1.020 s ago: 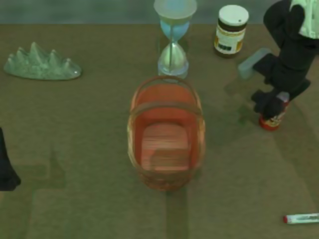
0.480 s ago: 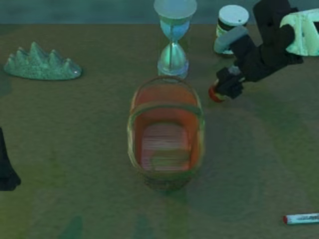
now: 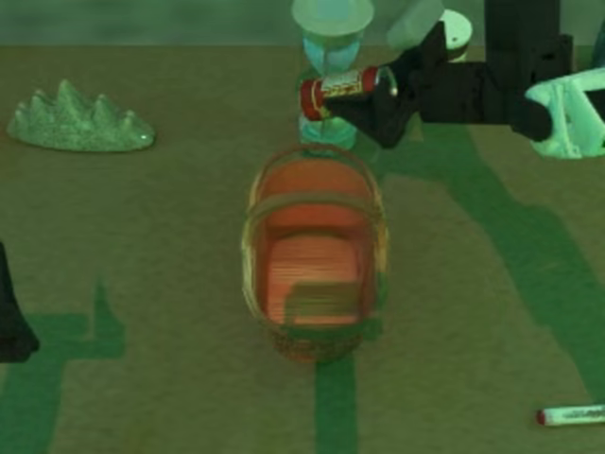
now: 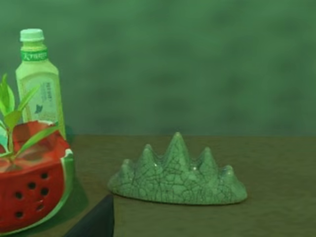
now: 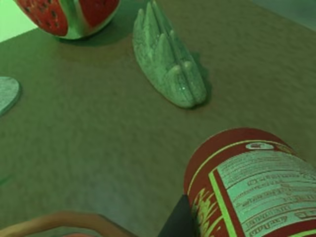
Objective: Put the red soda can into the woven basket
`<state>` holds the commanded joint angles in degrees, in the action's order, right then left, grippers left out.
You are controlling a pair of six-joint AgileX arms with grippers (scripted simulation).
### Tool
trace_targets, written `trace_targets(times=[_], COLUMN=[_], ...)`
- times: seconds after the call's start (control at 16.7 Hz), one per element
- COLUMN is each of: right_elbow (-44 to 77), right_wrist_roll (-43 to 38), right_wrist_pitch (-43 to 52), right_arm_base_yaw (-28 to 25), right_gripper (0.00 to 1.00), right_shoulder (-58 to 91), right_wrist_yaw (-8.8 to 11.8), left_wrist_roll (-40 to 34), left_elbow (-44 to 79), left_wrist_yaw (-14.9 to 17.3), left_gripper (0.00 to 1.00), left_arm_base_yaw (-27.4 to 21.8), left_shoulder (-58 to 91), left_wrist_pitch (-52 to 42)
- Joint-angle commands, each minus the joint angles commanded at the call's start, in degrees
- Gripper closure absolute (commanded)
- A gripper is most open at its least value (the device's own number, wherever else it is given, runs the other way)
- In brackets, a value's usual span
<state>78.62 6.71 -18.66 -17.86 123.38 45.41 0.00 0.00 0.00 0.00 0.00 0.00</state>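
Pinching red soda can [image 3: 338,92] sideways (base leftward), right claw [image 3: 378,95] beyond woven basket [image 3: 315,253].

The right gripper [image 3: 378,99] covers one end of the can [image 3: 338,91], and the can hides the middle of the hourglass [image 3: 330,57]. The right arm hides most of the jar [image 3: 457,28]. The left gripper [image 3: 11,326] is cut by the top view's left edge, one dark finger showing. In the right wrist view the can [image 5: 252,187] and basket handle [image 5: 64,221] run off the frame
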Motion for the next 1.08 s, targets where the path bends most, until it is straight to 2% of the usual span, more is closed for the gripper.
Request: trace_targets(times=[0.12,0.24,0.36,0.48,0.6,0.9,1.08], right_elbow=[-3.1,-5.6,-7.4,-8.4,-8.8,-8.6,-9.4], right_wrist_roll=[-3.1,-5.5,-7.3,-8.3,-8.6,-8.6,-8.6], right_wrist_pitch=[-10.2,-18.6,-24.7,-28.2,-29.4,-29.5,-33.5], right_arm_base_yaw=[-0.6,-1.1,-1.5,-1.7,-1.8,-1.5,-1.7], right_gripper=[1.0,1.0,1.0,1.0,1.0,1.0,1.0], right_shoulder=[-1.9,-3.7,-5.4,-6.7,-7.2,-6.8,-3.2], right_wrist_yaw=[5.8,10.8,14.6,17.1,17.9,17.9,18.0], left_wrist_roll=[0.0,0.0,0.0,0.0,0.0,0.0,0.0], left_elbow=[0.0,0.0,0.0,0.0,0.0,0.0,0.0], left_wrist_yaw=[0.0,0.0,0.0,0.0,0.0,0.0,0.0], left_gripper=[0.0,0.0,0.0,0.0,0.0,0.0,0.0], left_arm_base_yaw=[0.0,0.0,0.0,0.0,0.0,0.0,0.0], left_shoulder=[0.0,0.0,0.0,0.0,0.0,0.0,0.0], left_wrist_pitch=[0.0,0.0,0.0,0.0,0.0,0.0,0.0])
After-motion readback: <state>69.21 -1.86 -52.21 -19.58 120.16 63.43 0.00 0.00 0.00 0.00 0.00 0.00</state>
